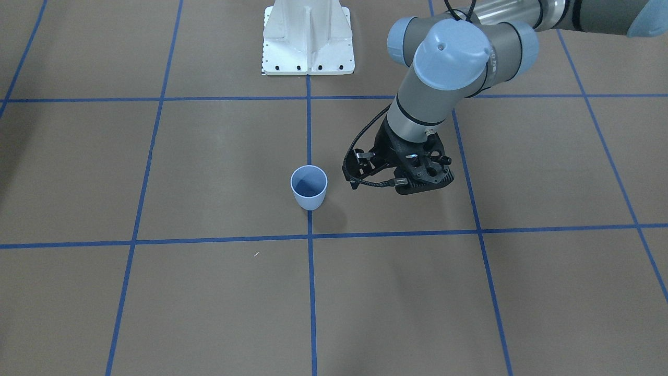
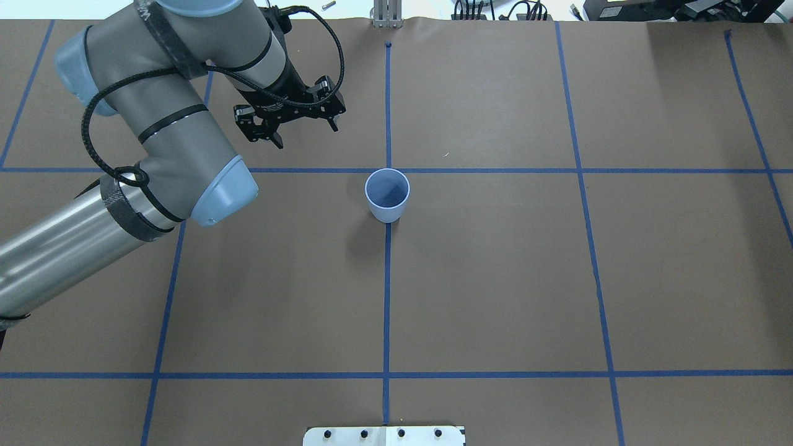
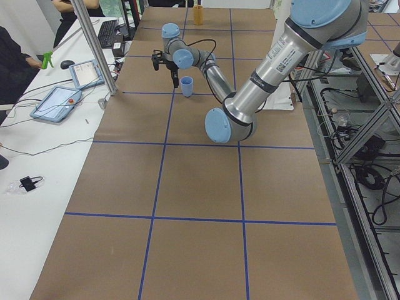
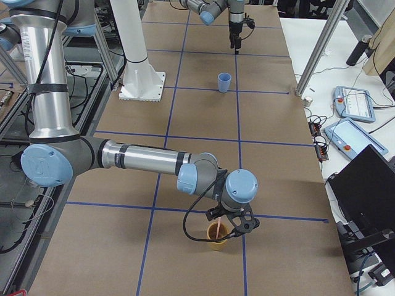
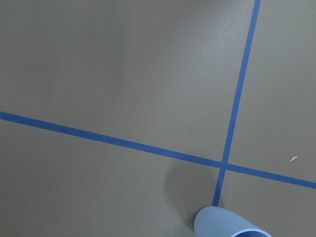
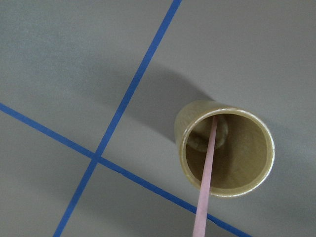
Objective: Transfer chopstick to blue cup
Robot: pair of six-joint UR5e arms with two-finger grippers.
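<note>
Starting at the robot's left, you see the left claw (image 2: pixel 308 137) spread open and empty above the counter (image 2: pixel 495 279), near the upright blue cup (image 2: pixel 387 197). Far right, the chopstick (image 6: pixel 209 168) leans in a tan cup (image 6: pixel 247 170) beneath the right claw (image 4: pixel 229 226); whether it grips, you cannot tell.

Table (image 2: pixel 495 279) covered with brown paper, divided into squares by blue tape lines (image 2: pixel 386 297). White side bench (image 3: pixel 37 156) set along one long side; tablets (image 3: pixel 59 102) and keyboard (image 3: pixel 107 31) laid on it. Aluminium post (image 3: pixel 94 47) fixed at bench edge. Metal framing (image 3: pixel 369 125) and cable bundles (image 3: pixel 375 178) seen along opposite side. Light even, shadows soft.
</note>
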